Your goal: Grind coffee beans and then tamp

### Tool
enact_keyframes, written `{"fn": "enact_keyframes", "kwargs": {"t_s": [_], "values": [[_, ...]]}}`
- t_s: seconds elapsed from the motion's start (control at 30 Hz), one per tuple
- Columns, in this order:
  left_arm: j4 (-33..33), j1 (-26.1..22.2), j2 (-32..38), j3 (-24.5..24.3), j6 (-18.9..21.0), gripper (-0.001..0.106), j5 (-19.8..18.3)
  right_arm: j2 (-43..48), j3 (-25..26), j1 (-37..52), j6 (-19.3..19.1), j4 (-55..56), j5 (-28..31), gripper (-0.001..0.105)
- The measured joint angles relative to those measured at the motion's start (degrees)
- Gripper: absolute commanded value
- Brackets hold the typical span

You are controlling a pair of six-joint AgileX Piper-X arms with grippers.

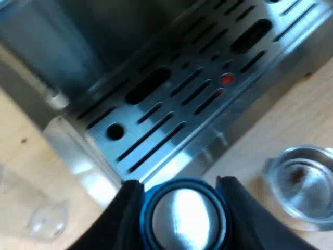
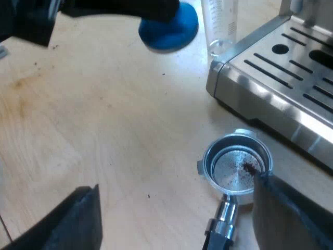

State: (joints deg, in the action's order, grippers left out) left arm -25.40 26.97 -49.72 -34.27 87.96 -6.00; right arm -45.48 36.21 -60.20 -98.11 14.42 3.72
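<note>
My left gripper (image 1: 182,205) is shut on the blue tamper (image 1: 183,219), whose shiny round metal face points at the camera, just off the edge of the espresso machine's slotted drip tray (image 1: 171,104). The metal holder (image 1: 302,182) lies on the wooden table close by. In the right wrist view the holder (image 2: 237,166) lies flat, its basket holding a few specks of coffee and its dark handle (image 2: 221,232) pointing towards the camera. My right gripper (image 2: 176,190) is open above it, one fingertip (image 2: 265,182) near the basket's rim. The blue tamper (image 2: 169,26) hangs farther off in the other arm's black fingers.
A clear measuring glass (image 2: 219,26) stands at the corner of the drip tray (image 2: 281,78), beside the tamper; it also shows standing near the tray's corner as the measuring glass (image 1: 36,213). A small red light reflects on the tray. Bare wooden table (image 2: 93,120) stretches around the holder.
</note>
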Motion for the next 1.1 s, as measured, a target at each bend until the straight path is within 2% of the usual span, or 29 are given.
{"fn": "enact_keyframes", "kwargs": {"t_s": [0.1, 0.17, 0.37, 0.53, 0.77, 1.1], "values": [[-0.2, -3.7, 0.0, 0.0, 0.0, 0.004, -1.8, -2.1, 0.0, 0.0, 0.0, -0.6, -0.2, 0.063], [-0.2, -5.6, -0.4, 0.0, 0.0, 0.004, -4.3, -3.9, 0.0, 0.0, 0.0, -1.7, -0.5, 0.063], [3.2, -5.9, -4.7, 2.2, 0.0, 0.004, -6.2, -7.9, 0.0, 0.0, 0.0, -5.6, -0.6, 0.063], [5.8, -5.9, -8.1, 4.8, 0.0, 0.004, -6.4, -9.4, 0.0, 0.0, 0.0, -5.7, -0.6, 0.063], [15.0, -5.9, -11.8, 9.4, 0.0, 0.004, -6.4, -9.5, 0.0, 0.0, 0.0, -5.7, -0.7, 0.063], [20.8, -5.9, -17.5, 12.2, 0.0, 0.004, -6.4, -9.5, 0.0, 0.0, 0.0, -5.7, -0.7, 0.063]]}}
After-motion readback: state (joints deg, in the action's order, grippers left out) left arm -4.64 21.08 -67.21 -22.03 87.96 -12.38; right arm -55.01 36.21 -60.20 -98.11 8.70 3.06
